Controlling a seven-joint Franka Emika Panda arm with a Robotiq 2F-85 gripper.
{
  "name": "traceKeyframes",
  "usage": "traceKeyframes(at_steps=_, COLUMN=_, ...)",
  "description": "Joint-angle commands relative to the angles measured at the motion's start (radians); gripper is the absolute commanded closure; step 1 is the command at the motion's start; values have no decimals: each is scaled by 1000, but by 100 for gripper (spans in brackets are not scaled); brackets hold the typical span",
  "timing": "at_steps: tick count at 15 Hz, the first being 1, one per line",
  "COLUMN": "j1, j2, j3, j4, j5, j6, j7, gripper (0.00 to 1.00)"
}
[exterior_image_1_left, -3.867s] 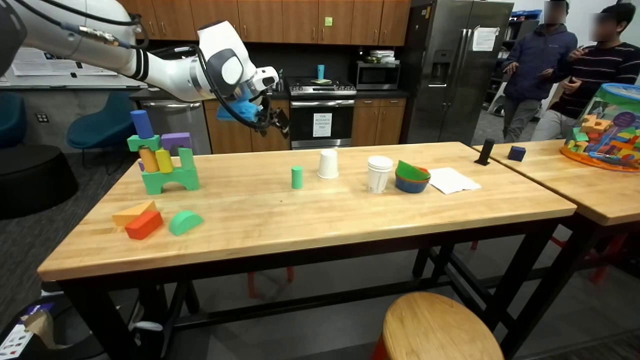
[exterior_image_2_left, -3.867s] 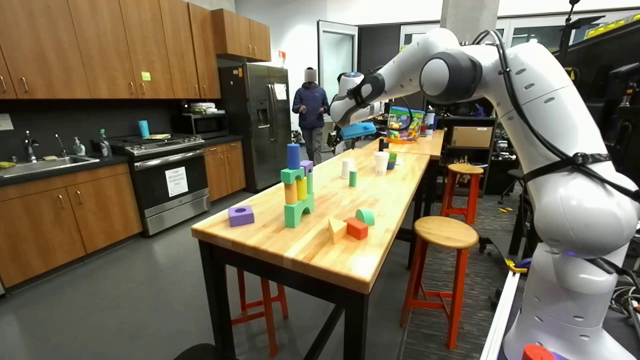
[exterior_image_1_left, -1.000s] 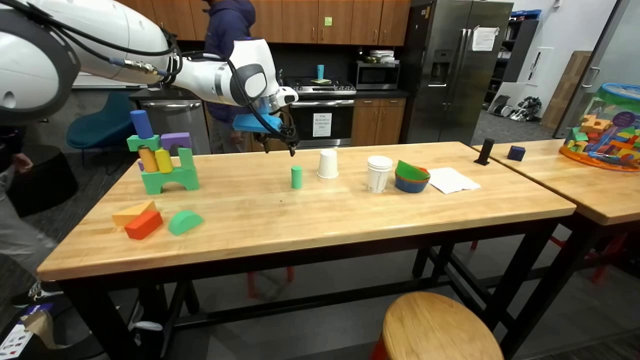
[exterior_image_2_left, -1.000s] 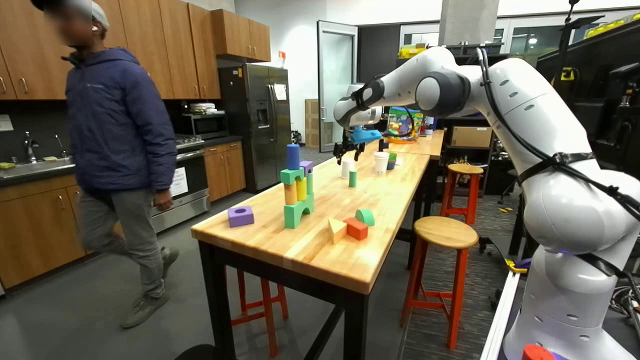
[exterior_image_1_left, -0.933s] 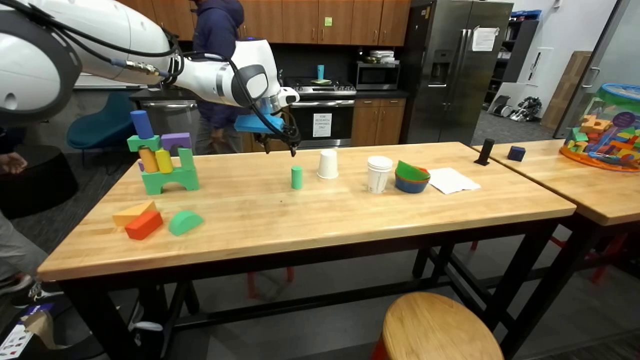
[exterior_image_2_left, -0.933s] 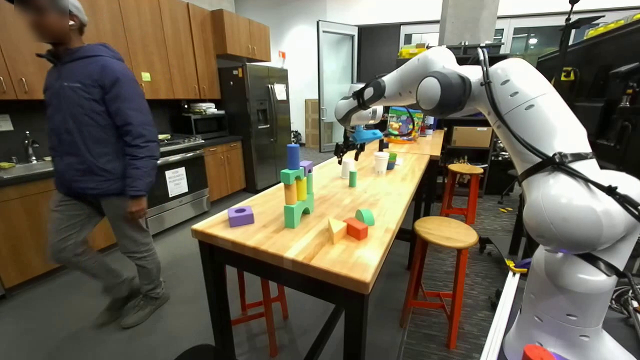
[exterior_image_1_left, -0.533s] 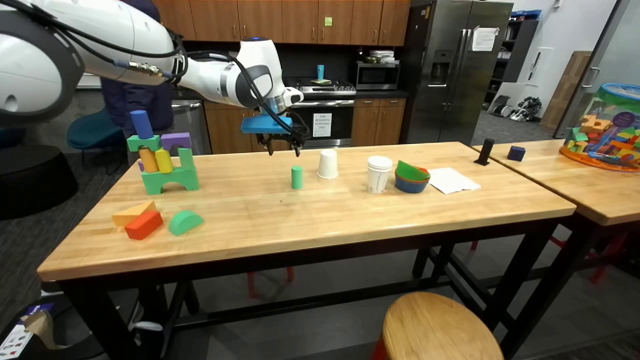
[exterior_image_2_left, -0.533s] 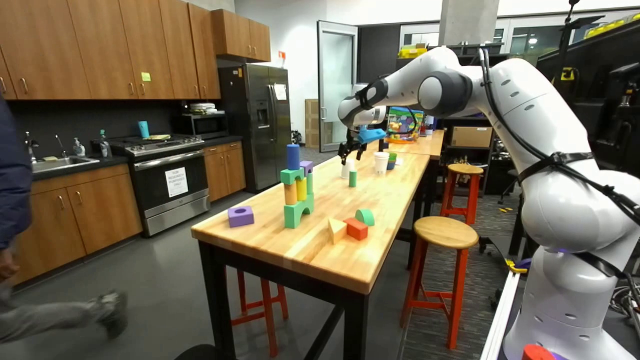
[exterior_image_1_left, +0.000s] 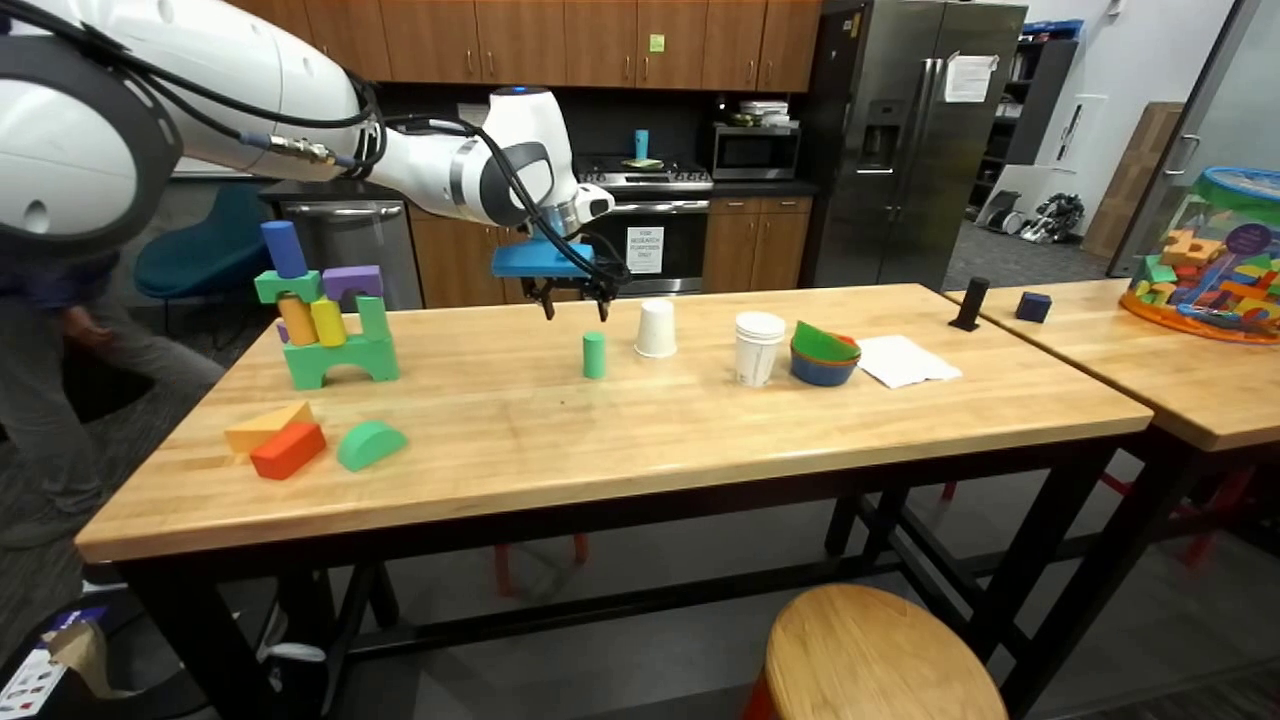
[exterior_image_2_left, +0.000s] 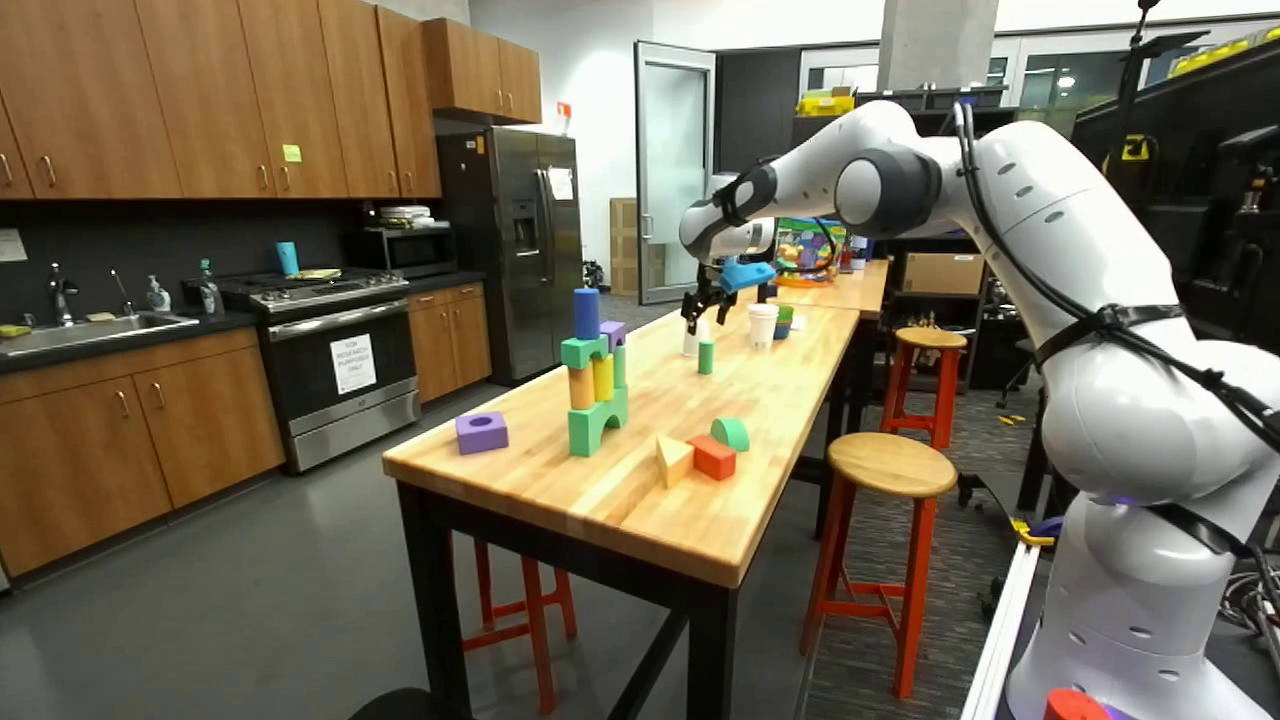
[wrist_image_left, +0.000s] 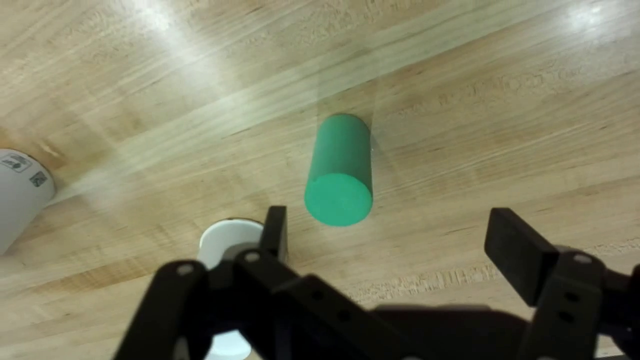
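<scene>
My gripper (exterior_image_1_left: 576, 308) is open and empty, pointing down above the table; it also shows in an exterior view (exterior_image_2_left: 707, 308). In the wrist view its fingers (wrist_image_left: 388, 225) stand wide apart. A green cylinder (wrist_image_left: 340, 175) stands upright on the table nearest to it, apart from the fingers and nearer the left one in that view. The cylinder shows in both exterior views (exterior_image_1_left: 594, 355) (exterior_image_2_left: 706, 357). An upside-down white cup (exterior_image_1_left: 656, 330) stands beside it, partly hidden by the left finger in the wrist view (wrist_image_left: 227, 240). Stacked white cups (exterior_image_1_left: 757, 350) stand farther along.
A block tower (exterior_image_1_left: 345, 355) stands at the table's end, near a red block (exterior_image_1_left: 288, 450), an orange triangle (exterior_image_1_left: 265, 428) and a green half-round (exterior_image_1_left: 370, 445). A purple block (exterior_image_2_left: 482, 433) lies behind it. Bowls (exterior_image_1_left: 823, 372) and white paper (exterior_image_1_left: 905, 360) lie past the cups.
My gripper has turned from tilted to pointing down, and has moved lower and toward the green cylinder. It stays open. A person has walked past behind the table. The objects have not moved.
</scene>
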Motion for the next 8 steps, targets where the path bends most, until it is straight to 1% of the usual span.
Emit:
traceKeyframes(at_steps=1, j1=-21, j2=38, j3=-6, j4=42, j5=1, j6=6, j7=-7, gripper=0)
traceKeyframes(at_steps=8, j1=-23, j2=54, j3=-7, j4=35, j5=-6, j6=40, j7=-1, gripper=0)
